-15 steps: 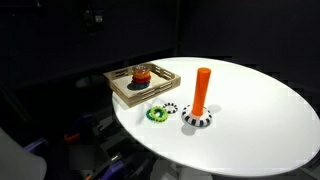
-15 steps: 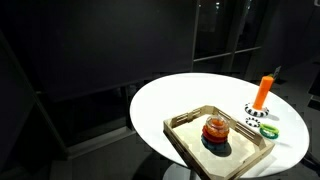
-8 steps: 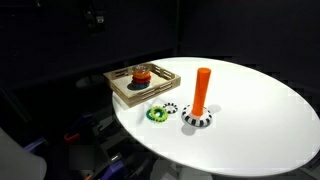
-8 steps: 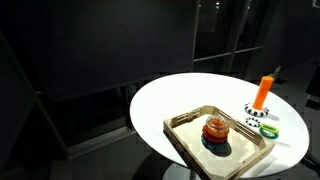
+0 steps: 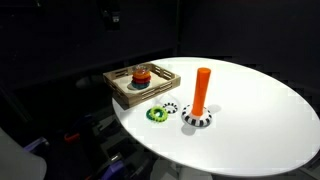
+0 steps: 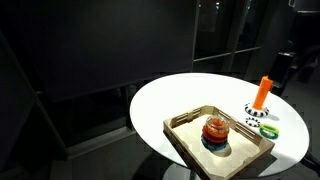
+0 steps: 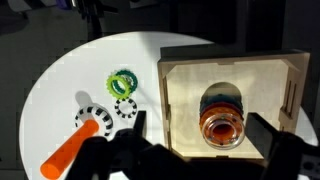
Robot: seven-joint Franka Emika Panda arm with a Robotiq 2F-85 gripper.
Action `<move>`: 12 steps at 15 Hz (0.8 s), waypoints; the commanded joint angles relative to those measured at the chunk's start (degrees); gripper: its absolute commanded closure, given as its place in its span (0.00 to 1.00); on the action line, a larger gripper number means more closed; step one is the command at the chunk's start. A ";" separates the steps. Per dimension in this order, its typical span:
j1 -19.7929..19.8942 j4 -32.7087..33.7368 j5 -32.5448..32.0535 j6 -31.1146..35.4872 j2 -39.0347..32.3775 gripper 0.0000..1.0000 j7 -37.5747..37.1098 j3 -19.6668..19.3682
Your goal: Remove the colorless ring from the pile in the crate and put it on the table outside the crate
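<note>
Black gripper (image 7: 200, 148) spread wide, empty, hanging well above shallow light-wood crate (image 7: 230, 57). Short pile of coloured rings, orange-red near top (image 7: 222, 120), at crate centre, below and slightly right of the gap between the jaws. Small pale colourless ring visible on top of pile. Round white table (image 7: 60, 85) left of crate.

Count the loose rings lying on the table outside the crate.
3: the two green rings near the crate, and the black-and-white striped ring next to them, by the orange peg. None looks hidden.
</note>
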State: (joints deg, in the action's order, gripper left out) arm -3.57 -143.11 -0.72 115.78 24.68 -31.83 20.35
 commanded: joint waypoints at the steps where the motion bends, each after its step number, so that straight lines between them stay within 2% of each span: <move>1: -0.20 4.48 -1.32 4.39 -6.61 0.00 -2.46 -0.59; 6: -2.12 6.28 1.65 14.25 -13.34 0.00 4.38 -3.58; 9: -2.43 7.98 -0.45 12.86 -15.19 0.00 4.84 -4.54; 10: -2.92 5.58 0.16 14.38 -13.97 0.00 3.61 -4.58; 12: -2.94 6.45 0.00 14.33 -14.93 0.00 3.83 -4.96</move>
State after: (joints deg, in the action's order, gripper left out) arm -5.29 -136.70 -0.47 130.22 9.78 -27.85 16.62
